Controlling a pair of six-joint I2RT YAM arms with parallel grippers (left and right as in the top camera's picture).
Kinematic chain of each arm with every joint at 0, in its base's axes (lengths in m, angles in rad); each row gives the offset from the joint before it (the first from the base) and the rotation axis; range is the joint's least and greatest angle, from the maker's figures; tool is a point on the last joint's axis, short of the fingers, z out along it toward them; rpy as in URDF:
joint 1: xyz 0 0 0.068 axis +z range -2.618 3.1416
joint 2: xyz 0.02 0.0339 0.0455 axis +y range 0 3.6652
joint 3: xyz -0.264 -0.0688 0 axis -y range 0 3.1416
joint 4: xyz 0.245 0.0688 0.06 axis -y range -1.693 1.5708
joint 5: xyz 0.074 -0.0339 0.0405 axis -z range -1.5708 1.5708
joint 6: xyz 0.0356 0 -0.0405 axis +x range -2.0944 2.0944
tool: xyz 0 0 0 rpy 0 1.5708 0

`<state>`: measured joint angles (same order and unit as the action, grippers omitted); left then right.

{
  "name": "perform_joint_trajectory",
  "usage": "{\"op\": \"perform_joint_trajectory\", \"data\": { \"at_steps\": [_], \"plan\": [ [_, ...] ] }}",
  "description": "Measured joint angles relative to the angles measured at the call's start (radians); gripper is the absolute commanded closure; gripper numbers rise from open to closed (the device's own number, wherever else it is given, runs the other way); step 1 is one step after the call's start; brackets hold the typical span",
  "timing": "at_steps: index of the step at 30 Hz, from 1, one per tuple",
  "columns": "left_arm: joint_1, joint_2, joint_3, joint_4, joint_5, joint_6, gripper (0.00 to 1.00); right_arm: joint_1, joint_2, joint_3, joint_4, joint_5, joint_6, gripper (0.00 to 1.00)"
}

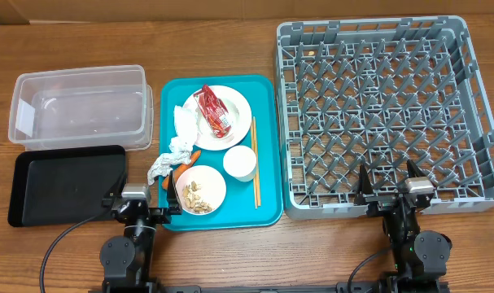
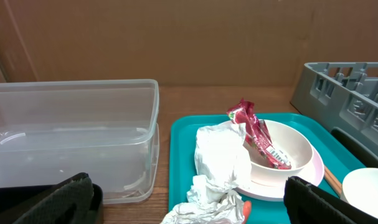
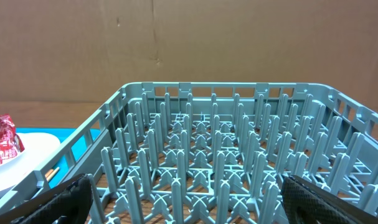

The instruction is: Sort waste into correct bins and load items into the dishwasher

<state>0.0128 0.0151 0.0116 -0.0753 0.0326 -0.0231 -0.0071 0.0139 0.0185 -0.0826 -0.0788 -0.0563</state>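
On the teal tray [image 1: 267, 122], a red wrapper [image 1: 215, 111] lies in a white bowl [image 2: 292, 148] on the plate [image 1: 238, 102]. Crumpled tissues [image 1: 184, 122] and a carrot piece [image 1: 186, 155] lie to its left. Nearer me are a bowl of nut crumbs [image 1: 200, 189], a small cup [image 1: 239, 163] and chopsticks [image 1: 255, 163]. The clear tub [image 1: 80, 106] and black tray [image 1: 63, 183] sit at left, the grey dish rack [image 1: 389, 114] at right. My left gripper [image 1: 147, 185] is open at the teal tray's near left corner, above a tissue [image 2: 204, 202]. My right gripper [image 1: 388, 183] is open at the rack's near edge.
The teal tray lies between the two bins and the rack, close against the rack's left wall [image 3: 83, 140]. Bare wooden table [image 1: 255, 252] runs along the front around both arm bases. A cardboard wall [image 3: 189, 43] closes the far side.
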Motion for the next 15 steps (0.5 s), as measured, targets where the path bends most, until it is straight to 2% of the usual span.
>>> {"op": "perform_joint_trajectory", "data": {
  "at_steps": [7,11,15],
  "plan": [
    [0.000,0.000,0.001,0.072,0.034,0.000,0.00,0.000,0.000,0.000,0.000,0.000,0.000,0.00],
    [0.000,0.000,0.060,-0.031,0.076,0.000,0.00,0.000,0.000,0.000,0.000,0.000,0.000,0.00],
    [0.000,0.010,0.204,-0.145,0.106,0.000,0.00,0.000,0.000,0.000,0.000,0.000,0.000,0.00]
  ]
}}
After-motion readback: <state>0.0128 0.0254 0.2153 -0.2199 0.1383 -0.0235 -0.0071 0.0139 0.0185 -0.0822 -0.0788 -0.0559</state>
